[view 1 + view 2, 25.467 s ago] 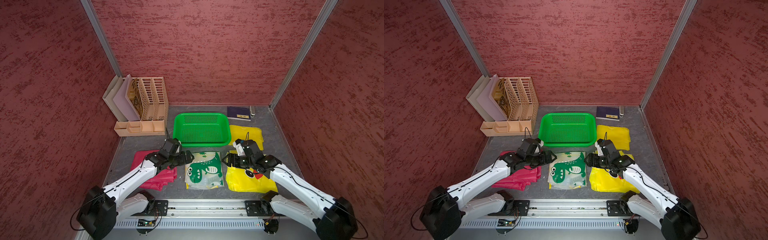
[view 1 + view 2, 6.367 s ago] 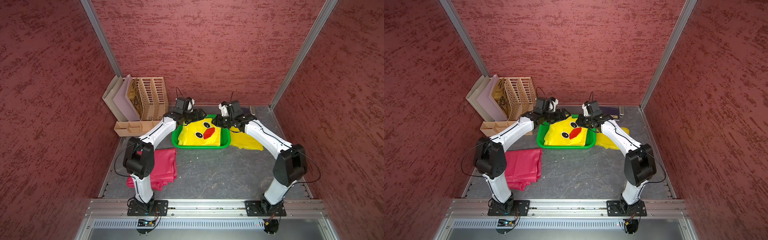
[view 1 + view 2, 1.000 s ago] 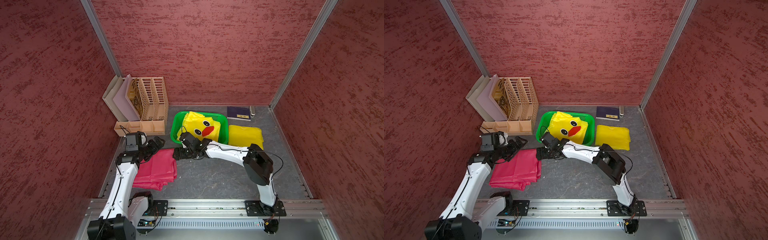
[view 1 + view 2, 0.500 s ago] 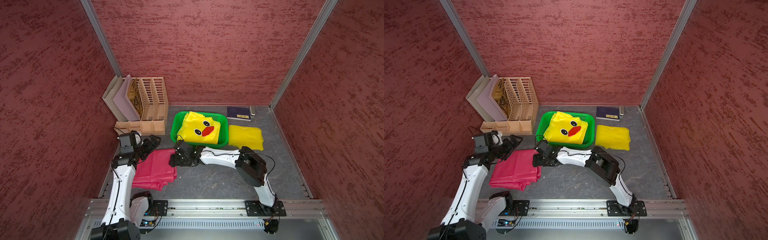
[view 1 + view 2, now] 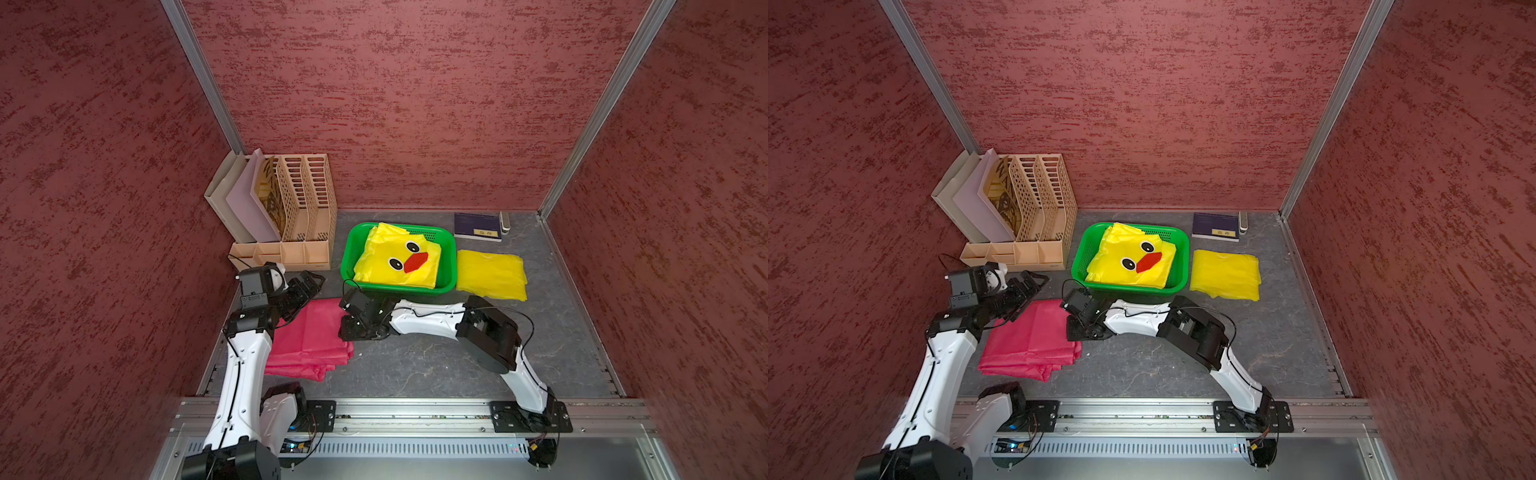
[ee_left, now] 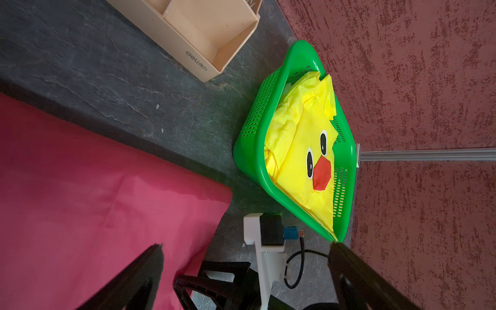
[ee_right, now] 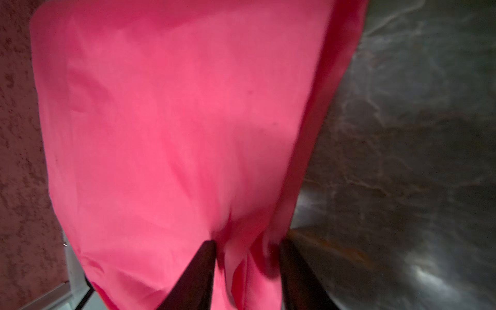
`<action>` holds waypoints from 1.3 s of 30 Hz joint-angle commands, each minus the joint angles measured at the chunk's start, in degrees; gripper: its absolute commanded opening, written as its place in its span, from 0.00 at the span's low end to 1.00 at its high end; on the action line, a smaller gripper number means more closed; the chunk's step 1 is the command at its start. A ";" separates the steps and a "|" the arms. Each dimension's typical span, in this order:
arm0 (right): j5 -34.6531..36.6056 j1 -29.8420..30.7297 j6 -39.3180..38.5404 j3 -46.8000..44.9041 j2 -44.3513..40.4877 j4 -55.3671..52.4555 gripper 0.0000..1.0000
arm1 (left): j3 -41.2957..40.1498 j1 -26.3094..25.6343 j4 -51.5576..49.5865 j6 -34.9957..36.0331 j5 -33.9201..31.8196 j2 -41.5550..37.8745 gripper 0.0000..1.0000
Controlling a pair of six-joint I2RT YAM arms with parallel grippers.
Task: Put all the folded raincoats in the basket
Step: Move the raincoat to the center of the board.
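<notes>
The green basket point(image 5: 348, 257) point(image 5: 1079, 259) point(image 6: 257, 134) holds a yellow folded raincoat with a duck face point(image 5: 399, 262) point(image 5: 1133, 259) point(image 6: 300, 150). A pink folded raincoat point(image 5: 311, 336) point(image 5: 1034, 336) point(image 6: 94, 174) point(image 7: 174, 120) lies flat on the table, left of and nearer than the basket. My right gripper point(image 5: 347, 330) point(image 5: 1073, 330) point(image 7: 247, 244) is low at its right edge, closing on a bunched fold of pink fabric. My left gripper point(image 5: 309, 284) point(image 5: 1034, 282) point(image 6: 245, 244) hangs wide open and holds nothing, high over the table by the pink raincoat's far edge.
A plain yellow folded raincoat point(image 5: 490, 274) lies right of the basket. A dark book point(image 5: 477, 226) and a small white object point(image 5: 505, 220) sit at the back wall. The beige file organizer point(image 5: 299, 208) stands at the back left, close to my left gripper.
My right gripper slid left from the basket's front to the pink raincoat's edge and is closing on it. The left arm drew slightly back and stayed open.
</notes>
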 commanded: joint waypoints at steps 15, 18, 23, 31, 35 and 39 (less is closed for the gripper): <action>8.57 -1.21 -2.23 -21.40 -15.40 3.94 0.00 | 0.28 -15.28 0.53 -1.24 -6.14 2.90 1.00; 9.35 -1.89 -3.27 -26.38 -19.84 3.50 0.00 | 0.02 -20.66 2.19 -2.75 -6.69 4.49 1.00; 11.39 -3.18 -4.29 -34.88 -27.49 1.96 0.00 | 0.57 -27.54 3.71 -2.96 -5.96 7.67 0.98; 12.07 -6.32 -7.18 -45.04 -36.19 0.72 0.00 | -0.83 -35.74 3.69 -1.39 -5.89 9.65 0.98; 12.89 -7.19 -9.65 -46.99 -38.58 -2.17 0.00 | -1.88 -38.87 3.76 -1.69 -7.42 10.33 0.98; 13.37 -8.33 -10.71 -48.57 -40.42 -3.94 0.00 | -2.38 -41.14 3.48 -2.07 -9.09 10.77 0.97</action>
